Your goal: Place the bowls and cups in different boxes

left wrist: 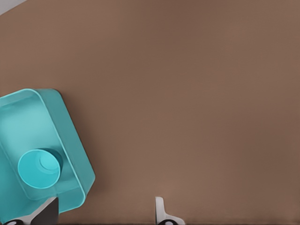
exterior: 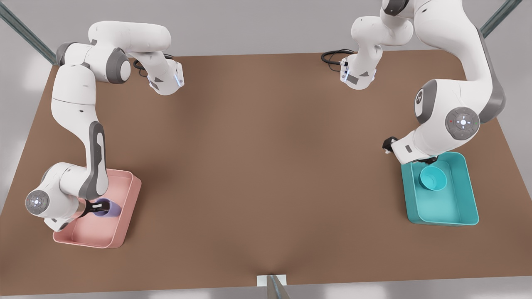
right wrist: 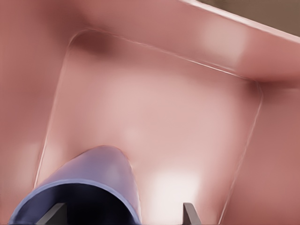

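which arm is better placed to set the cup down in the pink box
Right. The right gripper is open around the lavender cup's rim in the pink box; the left gripper is open by the teal box.

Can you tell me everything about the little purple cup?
The cup is a small lavender cylinder with a dark inside and no handle. It looks like smooth plastic. It is tilted over, its open mouth toward the right gripper, whose dark fingers reach around its rim. It sits within the pale pink box, at the front view's left; whether it rests on the box floor cannot be told.
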Robot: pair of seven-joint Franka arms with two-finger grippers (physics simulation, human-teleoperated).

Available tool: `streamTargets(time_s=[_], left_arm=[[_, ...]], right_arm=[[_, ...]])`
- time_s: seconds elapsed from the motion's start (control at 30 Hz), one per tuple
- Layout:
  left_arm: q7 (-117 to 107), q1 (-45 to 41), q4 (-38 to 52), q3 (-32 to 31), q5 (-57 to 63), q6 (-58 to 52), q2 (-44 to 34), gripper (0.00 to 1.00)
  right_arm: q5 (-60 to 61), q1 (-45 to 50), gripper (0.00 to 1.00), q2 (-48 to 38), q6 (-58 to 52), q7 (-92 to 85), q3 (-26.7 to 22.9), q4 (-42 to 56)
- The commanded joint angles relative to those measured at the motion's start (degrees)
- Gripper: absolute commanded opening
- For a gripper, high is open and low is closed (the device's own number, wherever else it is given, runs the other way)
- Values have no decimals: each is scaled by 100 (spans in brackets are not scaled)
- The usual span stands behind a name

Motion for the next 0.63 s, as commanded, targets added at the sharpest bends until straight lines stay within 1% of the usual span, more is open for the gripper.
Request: streamTargets(time_s=[0.0,0.07,0.1,0.17,0.23,0.27,0.33,0.4,0.43,0.5,0.6], left_arm=[[-668,5,1,0,18,-246,-6,100],[-668,-4,1,0,18,-237,3,100],[-668,-4,1,0,18,-237,3,100],[-668,-4,1,0,18,-246,3,100],[-668,5,1,0,18,-246,11,100],[-668,5,1,0,18,-246,11,100],[-668,5,1,0,18,-246,11,100],[-677,5,1,0,18,-246,3,100],[-686,-4,9,0,27,-246,3,100],[-686,5,1,0,18,-246,11,100],[-686,5,1,0,18,-246,11,100]], right_arm=[[130,19,100,-21,-41,-850,-2,5],[130,27,100,-108,-102,-867,7,5],[139,19,100,-292,-374,-867,50,14],[130,36,100,-1005,-1306,-859,94,23],[191,150,100,-1515,-2185,-753,94,23],[253,212,100,-1725,-2484,-508,94,40],[165,537,100,-2121,-2967,942,86,31],[-107,783,100,-2506,-3072,1321,94,-3],[-99,906,100,-2938,-3319,1330,103,-74],[-99,1090,100,-3615,-3468,1680,130,-619],[-116,1188,100,-3660,-3495,1787,130,-628]])
